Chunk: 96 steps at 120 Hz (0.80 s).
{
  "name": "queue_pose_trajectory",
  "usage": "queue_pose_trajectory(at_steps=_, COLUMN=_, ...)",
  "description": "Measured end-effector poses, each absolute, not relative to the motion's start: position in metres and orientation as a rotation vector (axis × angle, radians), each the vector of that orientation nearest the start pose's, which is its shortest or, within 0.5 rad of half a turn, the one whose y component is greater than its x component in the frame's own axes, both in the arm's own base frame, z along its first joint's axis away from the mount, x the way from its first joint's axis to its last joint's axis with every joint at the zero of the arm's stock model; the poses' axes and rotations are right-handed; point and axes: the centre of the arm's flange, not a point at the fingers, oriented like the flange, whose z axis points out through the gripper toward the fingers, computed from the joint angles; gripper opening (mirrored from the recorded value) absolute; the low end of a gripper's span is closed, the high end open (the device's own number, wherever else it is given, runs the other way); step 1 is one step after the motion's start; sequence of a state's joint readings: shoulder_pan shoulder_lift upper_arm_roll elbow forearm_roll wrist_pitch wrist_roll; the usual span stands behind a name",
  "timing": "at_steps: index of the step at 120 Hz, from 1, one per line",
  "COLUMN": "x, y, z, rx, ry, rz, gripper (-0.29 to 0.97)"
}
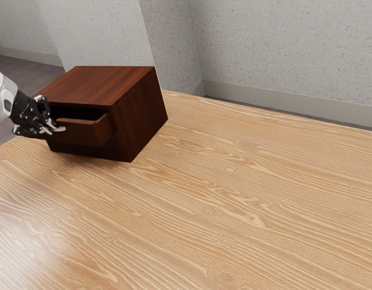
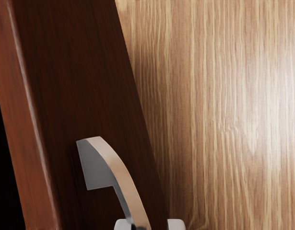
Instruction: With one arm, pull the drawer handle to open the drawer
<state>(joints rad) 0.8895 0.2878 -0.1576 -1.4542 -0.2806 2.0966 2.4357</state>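
A dark wooden cabinet (image 1: 116, 84) stands on the table at the exterior view's left. Its drawer (image 1: 83, 130) is pulled out a short way, with a dark gap above the drawer front. My gripper (image 1: 48, 125) is at the drawer's front, shut on the silver handle (image 1: 55, 127). In the wrist view the curved silver handle (image 2: 113, 177) rises off the drawer front (image 2: 75, 96) and runs down between my fingertips (image 2: 122, 224), close under the hand.
The light wooden table (image 1: 234, 199) stretches wide toward the exterior view's right and front. Grey walls (image 1: 282, 42) with a baseboard run behind the table. The cabinet sits near the table's left edge.
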Motion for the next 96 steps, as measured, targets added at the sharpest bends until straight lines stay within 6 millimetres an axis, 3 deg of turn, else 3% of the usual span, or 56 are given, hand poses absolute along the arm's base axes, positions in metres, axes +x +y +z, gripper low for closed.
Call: queue_pose_trajectory(at_steps=96, x=0.415, y=0.423, z=0.564, rx=-2.029, ry=1.955, rz=-0.327, gripper=-0.04)
